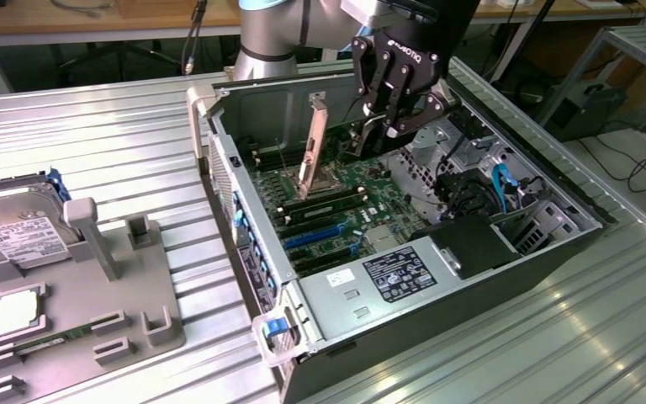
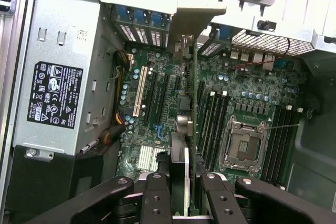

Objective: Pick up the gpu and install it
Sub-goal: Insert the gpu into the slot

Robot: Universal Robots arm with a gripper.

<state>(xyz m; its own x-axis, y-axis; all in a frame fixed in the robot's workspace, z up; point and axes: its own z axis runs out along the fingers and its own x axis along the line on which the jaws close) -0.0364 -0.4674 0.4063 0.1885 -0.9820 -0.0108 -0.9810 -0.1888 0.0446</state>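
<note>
At the exterior view's left, a grey tray [image 1: 121, 286] lies on the ribbed metal table [image 1: 98, 135] with a hard drive [image 1: 14, 231] propped at its far end and a square chip [image 1: 14, 313] lying nearer the camera. Just beside the tray, to the right, the open case [image 1: 245, 194] lies on its side, its board [image 1: 352, 198] facing up. Inside it the gpu [image 1: 315, 143] stands on edge over the board, slightly tilted, its pale bracket [image 1: 319, 126] at the end facing the tray and its lower corner close to the slots; whether it touches them I cannot tell. The gripper [image 1: 373, 143] reaches down into the case from above and has the gpu's other end pinched between its fingers — jaws partly closed, clamped on the card. In the wrist view the gpu [image 2: 193, 98] runs edge-on away from the gripper [image 2: 185, 179] to the bracket [image 2: 195, 11], with the board [image 2: 157, 129] beneath it. Nearer the camera in the exterior view, the power supply [image 1: 396, 276] fills the case's front corner, label up. Further right, blue cables [image 1: 506, 181] loop by the case's far wall.
</note>
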